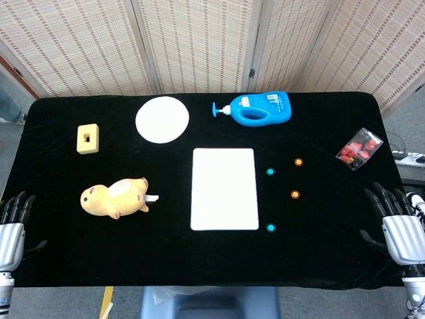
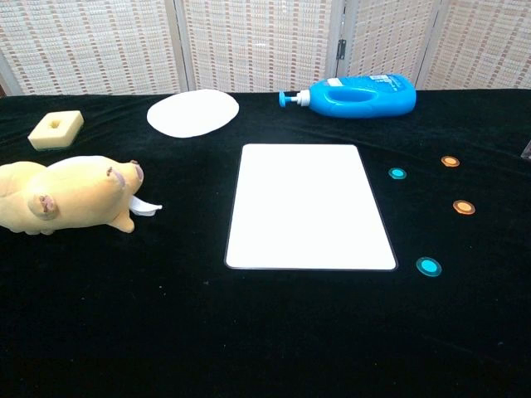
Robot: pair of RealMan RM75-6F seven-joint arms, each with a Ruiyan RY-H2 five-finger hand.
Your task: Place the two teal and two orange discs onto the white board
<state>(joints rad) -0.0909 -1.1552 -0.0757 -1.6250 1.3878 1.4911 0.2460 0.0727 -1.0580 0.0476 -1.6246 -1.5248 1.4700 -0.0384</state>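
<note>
The white board [image 1: 224, 188] [image 2: 310, 204] lies flat in the middle of the black table. To its right sit two teal discs [image 1: 270, 171] [image 1: 271, 228] and two orange discs [image 1: 299, 161] [image 1: 295, 195]. The chest view shows the same teal discs [image 2: 397, 173] [image 2: 428, 266] and orange discs [image 2: 450, 161] [image 2: 464, 206]. My left hand [image 1: 13, 222] rests at the table's near left corner, fingers apart, holding nothing. At the near right corner my right hand [image 1: 397, 222] is likewise spread and empty. Neither hand appears in the chest view.
A blue detergent bottle [image 1: 259, 108] lies on its side at the back. A white round plate [image 1: 162, 119], a yellow sponge block [image 1: 88, 139] and a yellow plush toy [image 1: 114, 198] occupy the left half. A clear packet of red items [image 1: 359, 149] sits far right.
</note>
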